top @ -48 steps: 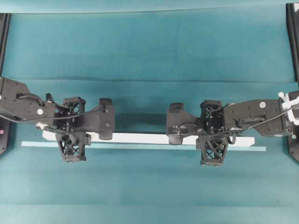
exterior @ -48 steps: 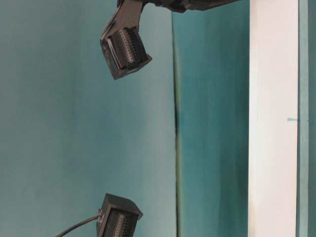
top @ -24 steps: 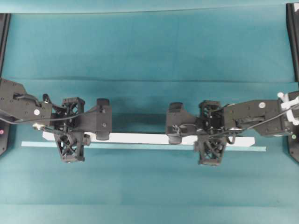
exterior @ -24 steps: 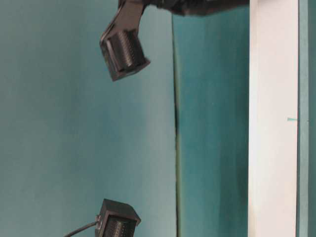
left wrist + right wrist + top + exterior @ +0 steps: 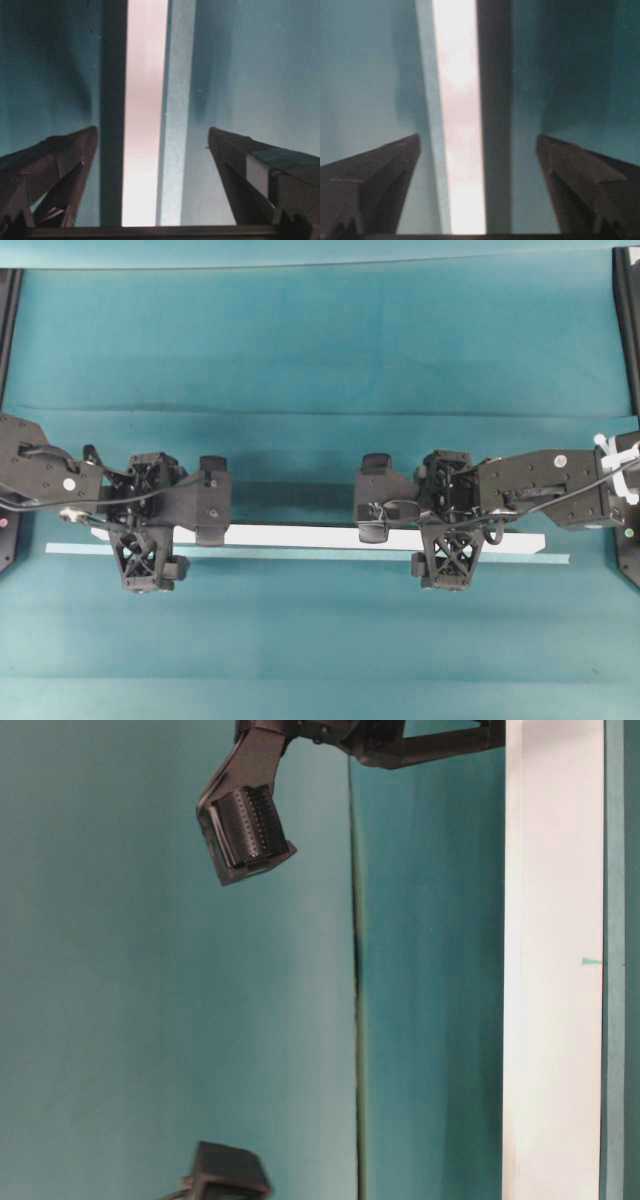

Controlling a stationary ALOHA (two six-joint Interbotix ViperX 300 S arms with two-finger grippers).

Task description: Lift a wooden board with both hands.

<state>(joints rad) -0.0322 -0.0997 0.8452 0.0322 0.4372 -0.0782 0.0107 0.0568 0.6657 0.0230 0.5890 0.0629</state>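
The white wooden board (image 5: 300, 536) lies flat across the teal table, with a thinner pale teal strip (image 5: 300, 554) along its near edge. My left gripper (image 5: 148, 525) hangs over the board's left part, open, one finger on each side. In the left wrist view the board (image 5: 145, 125) runs between the fingers (image 5: 65, 160), not touching them. My right gripper (image 5: 447, 522) hangs open over the board's right part. In the right wrist view the board (image 5: 460, 125) and the strip (image 5: 432, 125) pass between the spread fingers (image 5: 580, 180). The board also shows in the table-level view (image 5: 550, 970).
Black frame posts stand at the far left (image 5: 8, 300) and far right (image 5: 630, 320) table edges. A fold in the teal cloth (image 5: 320, 412) runs behind the arms. A black wrist box (image 5: 243, 830) hangs above the table in the table-level view.
Both grippers shifted slightly left and tipped more straight down over the board. The lower black box slid almost out of the table-level view. The board has not moved.
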